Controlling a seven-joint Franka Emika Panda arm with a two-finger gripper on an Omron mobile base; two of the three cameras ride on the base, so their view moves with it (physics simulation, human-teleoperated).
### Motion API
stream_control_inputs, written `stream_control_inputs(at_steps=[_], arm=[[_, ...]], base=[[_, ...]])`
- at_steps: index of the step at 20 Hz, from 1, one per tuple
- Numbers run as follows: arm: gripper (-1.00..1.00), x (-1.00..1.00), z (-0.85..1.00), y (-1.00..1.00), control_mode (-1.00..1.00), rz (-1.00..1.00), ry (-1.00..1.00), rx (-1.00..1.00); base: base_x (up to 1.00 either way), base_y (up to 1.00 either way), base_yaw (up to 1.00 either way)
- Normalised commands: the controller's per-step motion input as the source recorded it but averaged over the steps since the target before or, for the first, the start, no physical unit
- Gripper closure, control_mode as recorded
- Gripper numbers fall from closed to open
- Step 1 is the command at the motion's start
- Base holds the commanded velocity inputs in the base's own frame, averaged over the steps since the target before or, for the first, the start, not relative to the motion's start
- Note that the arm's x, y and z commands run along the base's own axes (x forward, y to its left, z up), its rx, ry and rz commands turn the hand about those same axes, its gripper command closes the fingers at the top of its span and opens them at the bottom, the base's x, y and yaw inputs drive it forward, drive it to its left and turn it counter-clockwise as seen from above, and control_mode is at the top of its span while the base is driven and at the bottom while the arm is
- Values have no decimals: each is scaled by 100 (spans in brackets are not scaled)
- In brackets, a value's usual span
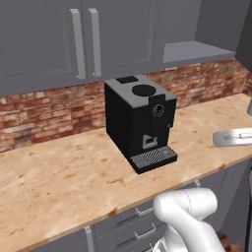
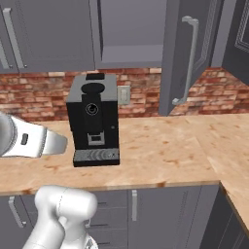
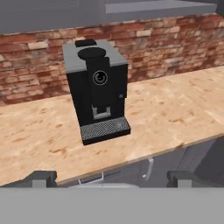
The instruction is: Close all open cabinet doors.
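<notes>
One upper cabinet door (image 2: 187, 58) hangs open on the right, above the counter (image 2: 160, 146), right of the coffee machine (image 2: 93, 119). Gripper (image 3: 112, 179) sits low near the counter edge, jaws spread wide, holding nothing. Approach step imo; next needs lifting the arm up n right to push that door shut.

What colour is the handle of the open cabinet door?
Silver; the handle on the slate-grey open cabinet door shows best in the right base view.
</notes>
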Motion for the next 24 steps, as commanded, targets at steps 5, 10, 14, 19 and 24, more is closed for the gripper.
stream_control_inputs(at_steps=[5,10,14,19,24], arm=[[-100,-2,0,-44,-100,0,-24,0],[-100,-7,0,-40,-100,0,-26,0],[-100,0,5,-39,-100,0,-15,0],[-100,0,1,-33,-100,0,-14,0],[-100,0,7,-35,-100,0,-14,0]], base=[[0,0,0],[0,0,0],[0,0,0],[0,0,0],[0,0,0]])
